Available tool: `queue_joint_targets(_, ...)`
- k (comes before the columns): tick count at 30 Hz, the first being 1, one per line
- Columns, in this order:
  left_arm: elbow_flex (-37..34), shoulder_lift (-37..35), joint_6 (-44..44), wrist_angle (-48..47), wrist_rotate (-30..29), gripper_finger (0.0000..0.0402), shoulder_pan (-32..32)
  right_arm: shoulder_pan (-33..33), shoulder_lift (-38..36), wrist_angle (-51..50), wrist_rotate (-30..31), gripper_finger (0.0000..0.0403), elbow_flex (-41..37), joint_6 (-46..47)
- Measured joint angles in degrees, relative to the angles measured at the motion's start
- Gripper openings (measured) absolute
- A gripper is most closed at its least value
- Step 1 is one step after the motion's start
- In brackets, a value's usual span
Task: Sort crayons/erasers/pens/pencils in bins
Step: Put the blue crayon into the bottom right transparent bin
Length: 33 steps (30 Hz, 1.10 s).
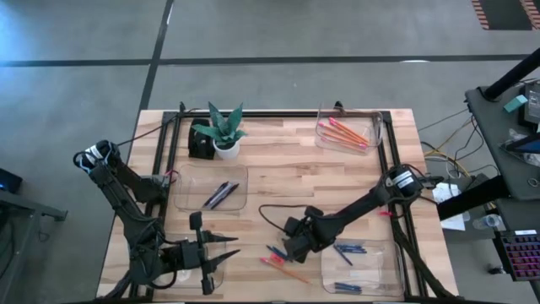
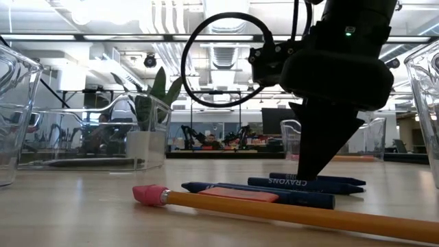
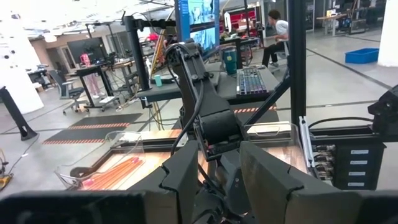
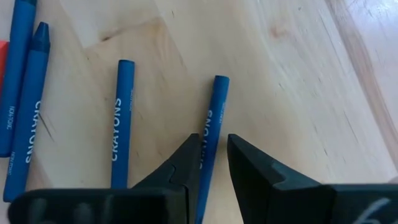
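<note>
Several blue crayons (image 4: 118,124) lie flat on the wood near the table's near edge, next to an orange pencil (image 2: 288,213) and a flat red-orange eraser (image 2: 240,194). My right gripper (image 4: 212,146) points down at them, open only narrowly, its fingers on either side of one blue crayon (image 4: 214,102). In the high view the right gripper (image 1: 295,247) is left of the crayon bin (image 1: 361,266). My left gripper (image 1: 229,247) is open near the near-left corner and holds nothing. Other bins hold pencils (image 1: 346,133) and pens (image 1: 218,194). My right gripper comes from above, pointing down, its fingers lying across the blue crayon's middle (image 4: 210,134). One fingertip (image 4: 189,155) lies right beside the crayon, and a thin gap shows at the other. Whether it touches I cannot tell. The crayon lies flat on the table.
A white pot with a green plant (image 1: 221,133) stands at the far left of the table. A black cable (image 1: 274,211) loops over the wood behind my right gripper. A black frame rail (image 1: 388,160) edges the table. Bare wood lies in the middle.
</note>
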Motion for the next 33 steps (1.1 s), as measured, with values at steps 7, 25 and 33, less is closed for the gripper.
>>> queue_joint_targets(7,0.00,0.00,0.00,0.00,0.00,0.0107,0.09,-0.54,-0.07,-0.03,-0.93,0.0020,-0.56,-0.95)
queue_joint_targets(25,0.00,0.02,-0.07,0.07,0.00,0.0107,0.09,-0.53,-9.29,-5.79,14.95,0.0013,1.10,-7.33)
queue_joint_targets(33,0.00,0.02,-0.11,0.36,0.00,0.0107,0.09,1.98,-18.72,-9.55,16.54,0.0013,1.10,-4.64)
